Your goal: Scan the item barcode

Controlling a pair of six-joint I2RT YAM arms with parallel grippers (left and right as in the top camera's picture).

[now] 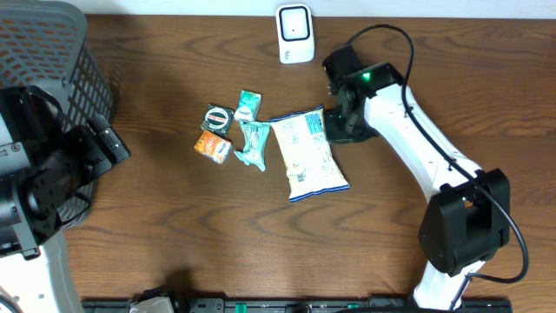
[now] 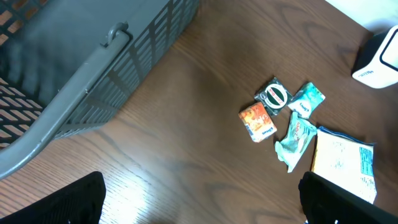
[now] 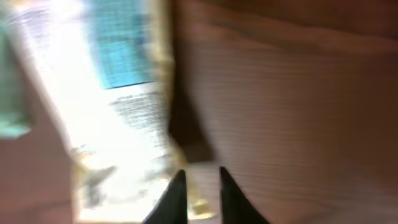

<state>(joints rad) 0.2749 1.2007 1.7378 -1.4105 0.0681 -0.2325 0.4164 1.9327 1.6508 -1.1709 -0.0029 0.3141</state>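
A white snack bag [image 1: 308, 155] with a blue label patch lies flat at the table's middle; it also shows in the left wrist view [image 2: 345, 162] and, blurred, in the right wrist view [image 3: 118, 93]. My right gripper [image 1: 334, 126] is well above the table, near the bag's upper right corner. In its own view the right gripper [image 3: 202, 174] stands a narrow gap open, with the bag's yellowish edge low between the fingers and wood showing at the tips. The white scanner [image 1: 295, 33] stands at the back. My left gripper [image 2: 202, 205] hangs wide open over bare wood at the left.
Left of the bag lie an orange packet [image 1: 211, 146], a dark round-logo packet [image 1: 216, 116] and two teal packets [image 1: 248, 104]. A grey mesh basket [image 1: 52, 52] fills the back left corner, close to the left arm.
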